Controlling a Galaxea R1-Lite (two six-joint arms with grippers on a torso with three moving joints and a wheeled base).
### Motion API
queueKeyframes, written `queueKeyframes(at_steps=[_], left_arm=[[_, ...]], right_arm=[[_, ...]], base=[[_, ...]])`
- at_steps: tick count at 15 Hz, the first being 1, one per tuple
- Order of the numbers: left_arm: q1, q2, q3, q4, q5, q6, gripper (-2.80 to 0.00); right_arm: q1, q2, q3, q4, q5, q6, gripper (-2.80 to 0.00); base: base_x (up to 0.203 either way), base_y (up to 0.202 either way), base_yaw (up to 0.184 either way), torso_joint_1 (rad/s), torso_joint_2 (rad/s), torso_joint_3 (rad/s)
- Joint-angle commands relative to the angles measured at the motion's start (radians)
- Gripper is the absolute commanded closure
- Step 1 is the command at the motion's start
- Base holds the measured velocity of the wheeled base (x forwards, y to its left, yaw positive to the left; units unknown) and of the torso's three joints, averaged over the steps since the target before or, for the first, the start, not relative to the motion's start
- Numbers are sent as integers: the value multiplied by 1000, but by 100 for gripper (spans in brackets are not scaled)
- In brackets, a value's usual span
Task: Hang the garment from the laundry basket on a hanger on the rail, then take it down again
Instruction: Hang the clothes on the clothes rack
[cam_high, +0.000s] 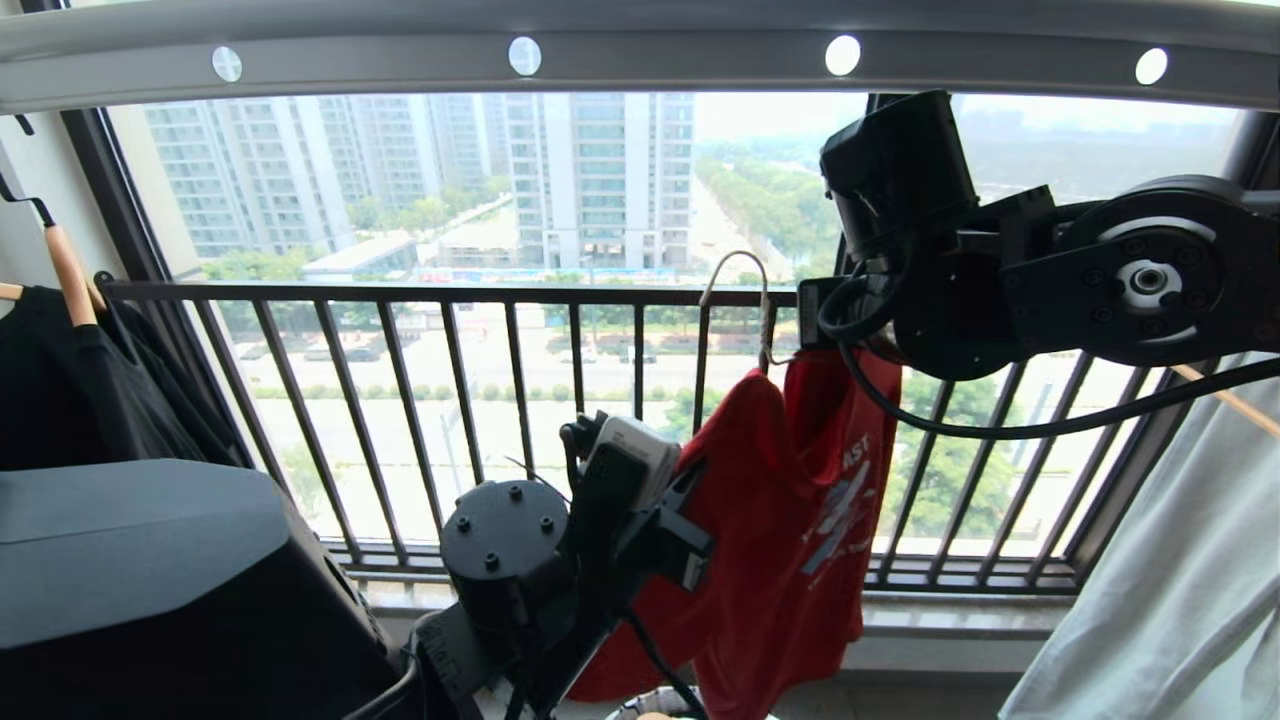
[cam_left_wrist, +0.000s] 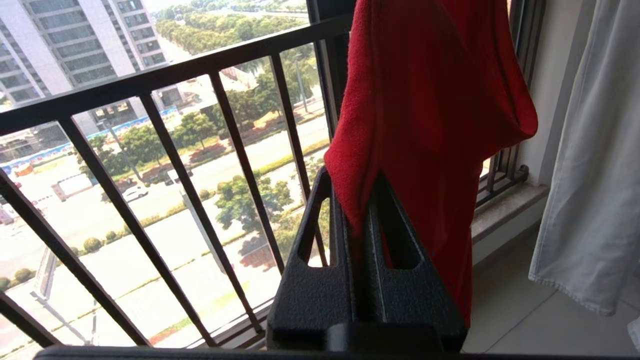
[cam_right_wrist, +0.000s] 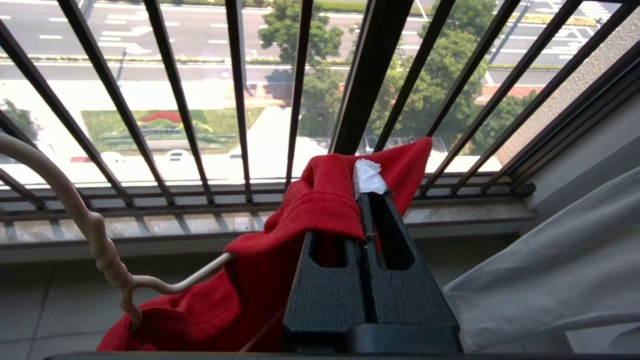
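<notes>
The red T-shirt hung in the air in front of the black railing, below the grey rail with its round white holes. It was not on the rail; both grippers carried it.

The right gripper was high up, on the right side of the head view, near the top bar of the railing. Its jaws were pressed together on the collar of the T-shirt, just where the small white label was sewn, so the ribbed edge lay over the fingertips and the rest of the cloth fell down on one side of the gripper. The cream-white hanger was already inside the shirt: its twisted neck and hook stood out of the neck opening, and one thin arm went under the red cloth close beside the right gripper. In the head view the hook rose above the shirt, free of the rail.

The left gripper was lower, in the middle of the head view. Its jaws were closed on a fold at the edge of the T-shirt; the cloth rose above it and also hung behind it.

A black garment hung at the left, and a pale grey garment at the right.
</notes>
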Motion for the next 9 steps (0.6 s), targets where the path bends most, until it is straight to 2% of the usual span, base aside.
queueKeyframes(at_steps=[1, 9], left_arm=[[-3, 21, -39, -8, 31, -3, 0], [-29, 29, -76, -8, 77, -28, 0]], right_arm=[[22, -1, 0, 1, -8, 1, 0], [98, 47, -9, -8, -56, 1, 0]], base=[[0, 0, 0, 0, 0, 0], [0, 0, 0, 0, 0, 0]])
